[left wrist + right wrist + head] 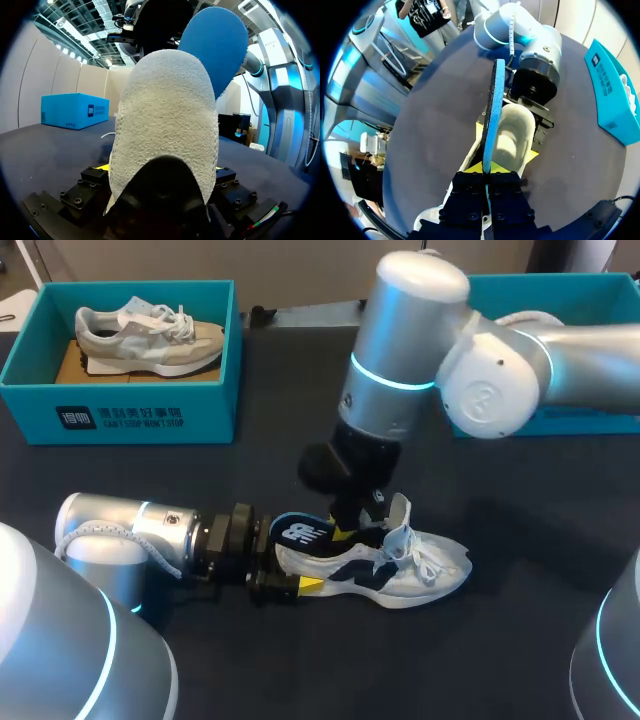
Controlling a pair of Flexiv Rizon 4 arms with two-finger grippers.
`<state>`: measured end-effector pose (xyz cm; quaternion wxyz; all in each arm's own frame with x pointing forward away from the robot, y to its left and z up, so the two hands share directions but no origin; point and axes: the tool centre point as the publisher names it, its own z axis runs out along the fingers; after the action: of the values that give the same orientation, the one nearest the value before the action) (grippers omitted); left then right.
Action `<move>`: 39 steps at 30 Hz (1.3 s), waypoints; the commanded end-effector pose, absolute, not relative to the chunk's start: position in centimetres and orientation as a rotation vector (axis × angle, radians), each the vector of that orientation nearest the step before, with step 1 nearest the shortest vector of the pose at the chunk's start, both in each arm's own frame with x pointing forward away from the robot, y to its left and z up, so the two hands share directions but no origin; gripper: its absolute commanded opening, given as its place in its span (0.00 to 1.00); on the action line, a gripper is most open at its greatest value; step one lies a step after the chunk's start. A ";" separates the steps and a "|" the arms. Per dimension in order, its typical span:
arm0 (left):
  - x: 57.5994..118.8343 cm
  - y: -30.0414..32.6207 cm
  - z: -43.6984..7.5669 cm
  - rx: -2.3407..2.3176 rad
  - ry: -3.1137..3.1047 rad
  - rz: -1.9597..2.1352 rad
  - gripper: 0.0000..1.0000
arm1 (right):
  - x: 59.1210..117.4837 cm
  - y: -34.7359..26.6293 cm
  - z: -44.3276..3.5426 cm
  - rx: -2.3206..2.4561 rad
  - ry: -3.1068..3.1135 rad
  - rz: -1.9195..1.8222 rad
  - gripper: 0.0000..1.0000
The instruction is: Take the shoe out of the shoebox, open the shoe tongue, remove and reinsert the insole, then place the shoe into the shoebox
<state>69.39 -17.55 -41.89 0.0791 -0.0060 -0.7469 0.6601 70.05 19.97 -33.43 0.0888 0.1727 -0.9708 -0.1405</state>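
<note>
A white and navy shoe stands upright on the dark table, toe to the right. My left gripper has its wide-set fingers on both sides of the heel and holds it. In the left wrist view the heel fills the space between the fingers. A blue insole with a black top sticks up out of the heel opening. My right gripper comes down from above and is shut on that insole. In the right wrist view the insole stands edge-on out from my right gripper, above the shoe's opening.
A teal shoebox at the back left holds a second, grey and white shoe. Another teal box stands at the back right, partly behind my right arm. Bare table lies in front of the shoe.
</note>
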 end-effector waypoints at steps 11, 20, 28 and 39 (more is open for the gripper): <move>69.4 -17.6 -41.9 -0.016 -2.237 1.976 0.00 | 71.4 21.8 -34.1 0.489 -2.755 -0.482 0.03; 69.4 -17.6 -41.9 -0.016 -2.237 1.976 0.00 | 71.0 22.1 -33.8 0.496 -2.726 -0.494 0.47; 69.4 -17.6 -41.9 -0.016 -2.237 1.976 0.00 | 70.9 21.0 -32.7 0.443 -2.726 -0.558 0.48; 69.4 -17.6 -41.9 -0.016 -2.237 1.976 0.00 | 70.8 20.7 -32.0 0.344 -2.702 -0.639 0.98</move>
<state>69.40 -17.55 -41.89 0.0791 -0.0060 -0.7470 0.6601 71.14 21.28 -32.10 0.1720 0.1271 -0.9519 -0.2194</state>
